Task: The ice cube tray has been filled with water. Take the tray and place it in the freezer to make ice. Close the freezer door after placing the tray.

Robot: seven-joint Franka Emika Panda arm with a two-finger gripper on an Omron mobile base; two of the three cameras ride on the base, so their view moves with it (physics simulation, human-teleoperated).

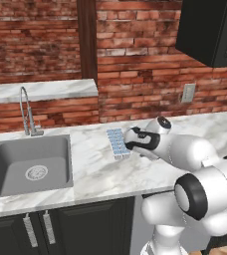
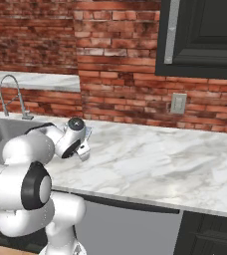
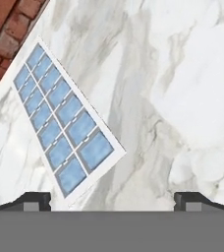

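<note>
Worktop [image 1: 100, 169]: white marble, running along a red brick wall [image 1: 135, 60].
Sink [image 1: 28, 164]: grey basin set in the worktop at the left, faucet [image 1: 26, 112] behind it.
Cabinets: dark doors [image 1: 60, 229] below, a dark one [image 2: 205, 35] high at the right.
Outlet [image 2: 178, 103]: on the brick above the worktop.
Tray [image 3: 62, 120]: flat on the worktop right of the sink, two rows of blue water [image 3: 79, 127] cells.
Fingers [image 3: 114, 199]: wide apart, empty, still well above the worktop and short of the tray's near end, tray off to one side between the tips.
</note>
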